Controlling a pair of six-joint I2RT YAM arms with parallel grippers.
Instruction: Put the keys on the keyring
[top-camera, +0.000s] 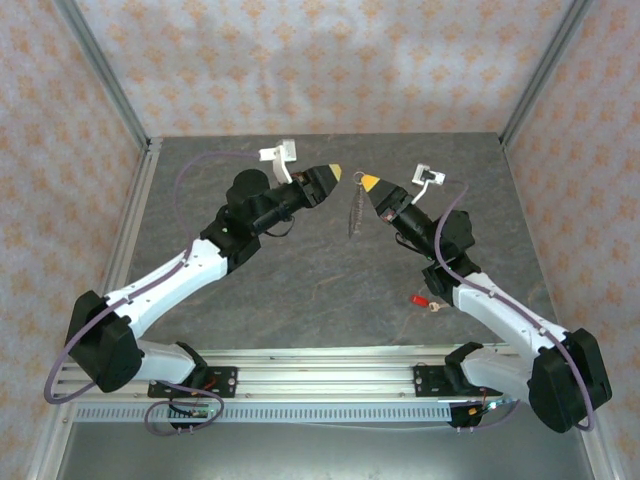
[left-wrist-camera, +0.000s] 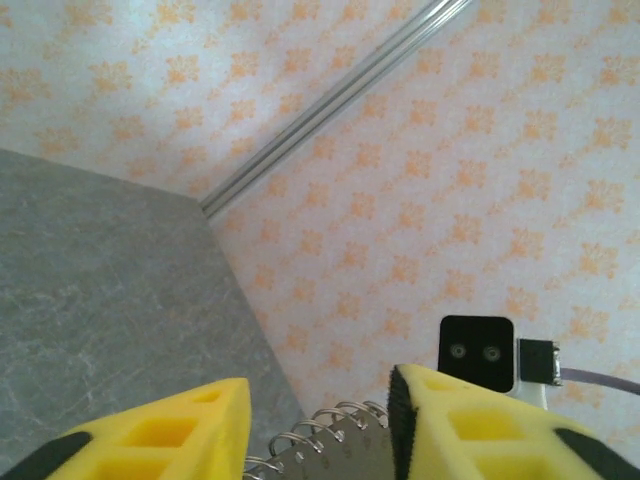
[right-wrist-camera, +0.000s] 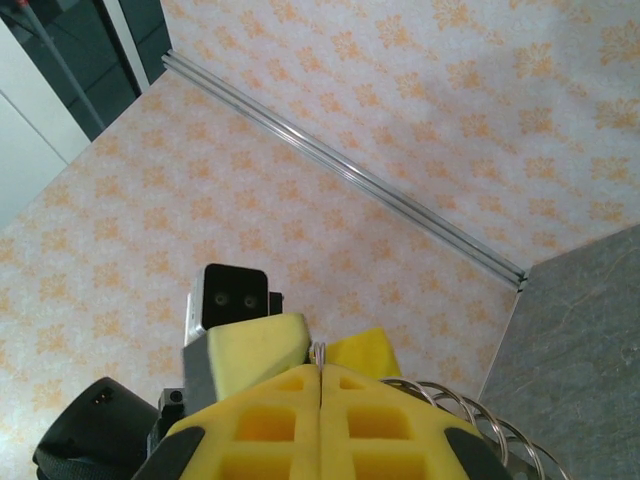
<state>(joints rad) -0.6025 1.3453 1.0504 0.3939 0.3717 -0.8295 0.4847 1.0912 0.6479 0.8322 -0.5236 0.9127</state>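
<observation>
The keyring (top-camera: 354, 213) is a silvery, coil-like chain dangling over the middle of the grey table (top-camera: 300, 270). My right gripper (top-camera: 368, 181) is shut, and in the right wrist view its tips (right-wrist-camera: 320, 362) pinch a small wire loop of the keyring (right-wrist-camera: 470, 412). My left gripper (top-camera: 336, 172) faces it tip to tip and stands open. In the left wrist view the keyring's coils (left-wrist-camera: 325, 432) lie between the left gripper's fingers (left-wrist-camera: 318, 400), close to the right one. The red-headed key (top-camera: 417, 298) lies on the table beside my right forearm, apart from both grippers.
Patterned walls with aluminium corner posts (top-camera: 105, 75) enclose the table on three sides. A slotted rail (top-camera: 320, 365) runs along the near edge between the arm bases. Purple cables (top-camera: 195, 170) loop off each arm.
</observation>
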